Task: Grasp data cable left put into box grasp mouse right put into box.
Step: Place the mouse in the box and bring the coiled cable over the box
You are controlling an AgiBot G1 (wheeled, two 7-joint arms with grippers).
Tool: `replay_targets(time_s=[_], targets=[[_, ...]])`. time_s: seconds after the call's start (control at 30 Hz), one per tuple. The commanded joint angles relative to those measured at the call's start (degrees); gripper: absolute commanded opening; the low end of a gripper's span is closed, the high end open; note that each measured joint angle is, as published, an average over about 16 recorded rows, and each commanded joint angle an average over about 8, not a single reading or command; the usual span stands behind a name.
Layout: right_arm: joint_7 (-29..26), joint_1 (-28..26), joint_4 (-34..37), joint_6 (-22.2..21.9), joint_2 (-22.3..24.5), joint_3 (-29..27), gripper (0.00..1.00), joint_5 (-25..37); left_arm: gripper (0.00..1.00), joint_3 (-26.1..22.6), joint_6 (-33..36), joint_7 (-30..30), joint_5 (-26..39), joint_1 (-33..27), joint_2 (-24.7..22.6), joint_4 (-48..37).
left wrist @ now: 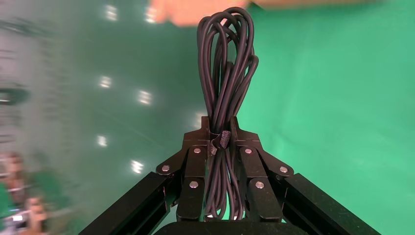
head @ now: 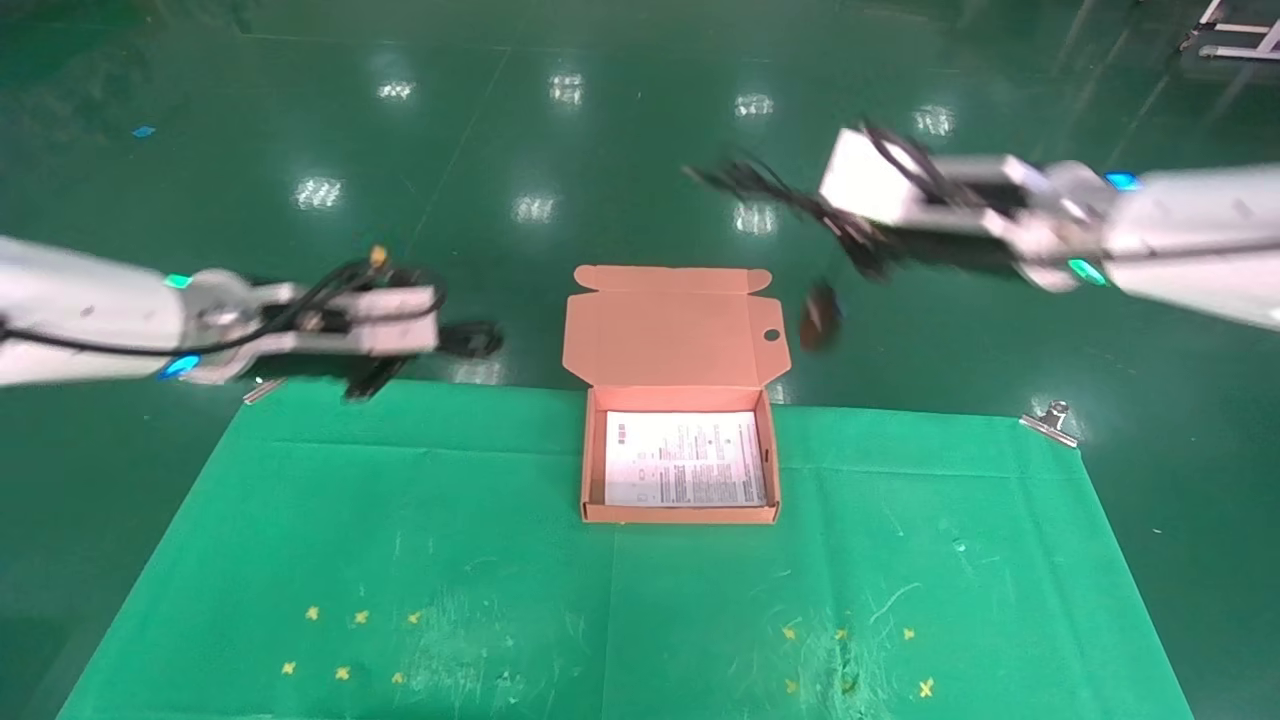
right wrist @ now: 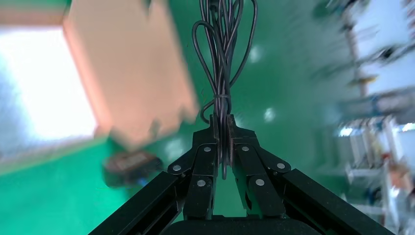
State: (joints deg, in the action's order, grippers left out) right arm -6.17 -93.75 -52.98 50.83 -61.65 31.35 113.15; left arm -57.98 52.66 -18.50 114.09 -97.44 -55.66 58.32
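Neither item is in the box yet; both are held in the air, so both placements remain to be done. On the left, the robot's left arm reaches in horizontally from the left edge, raised above the far-left corner of the green mat (head: pixel 400 500). Its left gripper (left wrist: pixel 220 128) is clamped on the data cable (left wrist: pixel 226 73), a bundle of thin black loops bound by a small strap, with the loops sticking out past the fingertips toward the box. In the centre, the salmon-orange box (head: pixel 590 470) sits at the far edge of the mat with its tabbed lid flap folded back and lying open; inside it lies only a white printed sheet (head: pixel 685 458). On the right, the right arm stretches in from the right edge at a higher level, angled toward the centre. The right gripper (right wrist: pixel 222 122) is pinched on the mouse's thin coiled cord (right wrist: pixel 222 54), not on the mouse body. The mouse (head: pixel 819 317) hangs below, dangling in the air just right of the open lid and beyond the mat's far edge. A metal binder clip (head: pixel 1050 420) holds the mat's far-right corner. Judging from this, each arm has yet to travel inward over the box and release.
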Motion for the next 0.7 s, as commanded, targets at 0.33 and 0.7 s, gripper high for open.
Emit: replay_targets(time_s=[0.33, 0.7], targets=[[4.6, -7.99, 12.01, -6.56, -12.26, -0.53, 0.0, -2.4, 0.0, 1.12, -9.63, 2.22, 2.06, -2.26, -7.67, -6.35], [8.49, -10.74, 17.52, -7.3, -15.07, -0.68, 0.0, -5.26, 0.0, 1.97, -11.84, 7.49, -1.34, -3.63, -10.18, -9.84]])
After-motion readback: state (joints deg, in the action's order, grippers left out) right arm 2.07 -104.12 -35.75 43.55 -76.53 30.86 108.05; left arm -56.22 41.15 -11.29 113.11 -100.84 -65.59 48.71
